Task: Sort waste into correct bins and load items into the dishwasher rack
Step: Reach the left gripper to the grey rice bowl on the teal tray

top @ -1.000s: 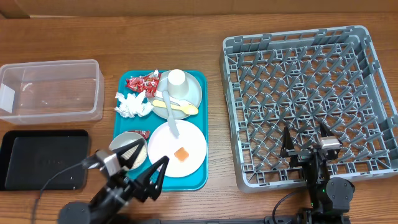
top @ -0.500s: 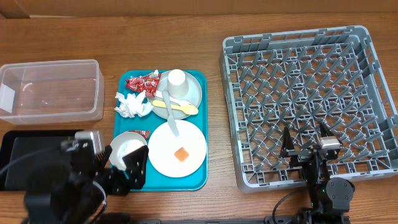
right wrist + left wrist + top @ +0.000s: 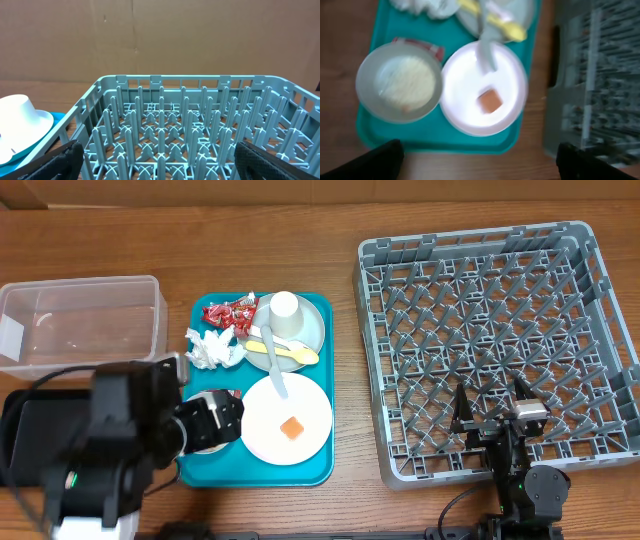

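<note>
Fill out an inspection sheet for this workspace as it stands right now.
Surface: wooden table.
Job's things: teal tray holds a pale plate with an orange cube, a grey-green plate with a white cup, a yellow spoon, a fork, a bowl of rice, red candy wrappers and crumpled tissue. Clear tub and dishwasher rack are empty; black tray is partly hidden by the left arm.
Clutter: nothing seen.
Grippers: left gripper open above the tray, holding nothing; right gripper open at the rack's near edge, holding nothing.
Cables: black cable loops beside the left arm.
Surroundings: brown cardboard backdrop.
</note>
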Robot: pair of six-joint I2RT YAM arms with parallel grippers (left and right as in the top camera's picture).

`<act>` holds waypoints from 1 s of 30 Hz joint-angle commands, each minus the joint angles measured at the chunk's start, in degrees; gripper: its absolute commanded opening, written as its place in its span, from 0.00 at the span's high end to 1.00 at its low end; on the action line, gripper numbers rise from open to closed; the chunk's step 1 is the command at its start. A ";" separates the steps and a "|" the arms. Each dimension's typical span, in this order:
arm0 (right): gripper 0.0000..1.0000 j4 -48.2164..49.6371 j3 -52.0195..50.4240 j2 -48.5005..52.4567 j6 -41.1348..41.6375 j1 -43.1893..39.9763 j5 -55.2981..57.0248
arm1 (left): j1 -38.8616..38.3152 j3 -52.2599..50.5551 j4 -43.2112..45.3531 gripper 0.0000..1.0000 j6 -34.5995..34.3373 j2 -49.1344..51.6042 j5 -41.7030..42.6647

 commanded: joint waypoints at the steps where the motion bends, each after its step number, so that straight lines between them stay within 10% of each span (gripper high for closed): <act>1: 0.00 0.20 -0.59 -0.57 0.04 -0.22 0.74 | -7.13 1.03 -2.64 0.00 -10.05 5.68 -17.18; 12: 0.00 0.20 -0.59 -0.57 0.04 -0.22 0.74 | -18.60 1.01 -3.80 0.00 -21.46 22.58 -26.99; 30: 0.00 0.20 -0.59 -0.57 0.04 -0.22 0.74 | -7.32 -2.19 7.32 0.06 -2.47 33.62 -11.67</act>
